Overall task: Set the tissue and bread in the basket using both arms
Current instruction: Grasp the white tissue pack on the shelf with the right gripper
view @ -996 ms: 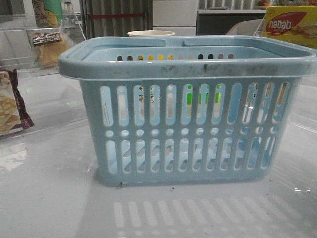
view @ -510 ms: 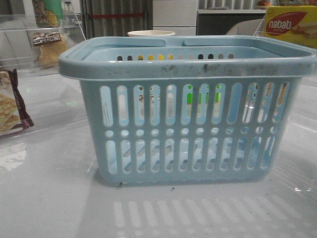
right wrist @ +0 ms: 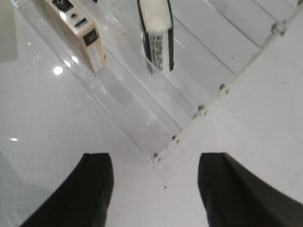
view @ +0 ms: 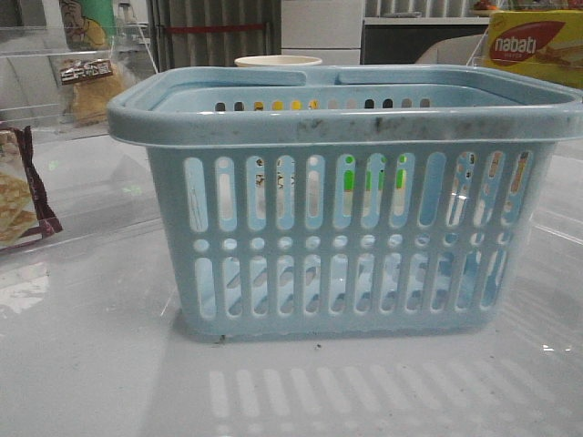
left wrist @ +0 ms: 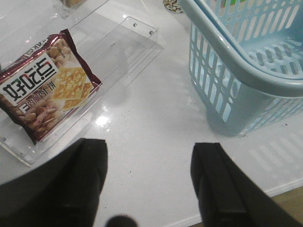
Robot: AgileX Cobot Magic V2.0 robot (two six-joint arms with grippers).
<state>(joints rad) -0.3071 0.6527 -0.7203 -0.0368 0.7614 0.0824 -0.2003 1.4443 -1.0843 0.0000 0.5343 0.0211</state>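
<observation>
The light-blue basket (view: 346, 218) stands in the middle of the front view and looks empty; its corner also shows in the left wrist view (left wrist: 236, 71). The bread (view: 89, 91), golden-brown with a dark label strip, stands behind clear plastic at the far left. The tissue (right wrist: 156, 40), a black pack with a white face, stands on edge in a clear tray (right wrist: 156, 118). My left gripper (left wrist: 150, 147) is open and empty above bare table, beside the basket. My right gripper (right wrist: 156, 161) is open and empty, just short of the tray's corner. Neither arm shows in the front view.
A maroon-edged cracker packet (left wrist: 47, 87) lies in a clear tray (left wrist: 118, 52) left of the basket, also in the front view (view: 18, 196). A beige box (right wrist: 83, 35) stands near the tissue. A yellow wafer box (view: 533, 45) and a cup (view: 278, 62) are behind the basket.
</observation>
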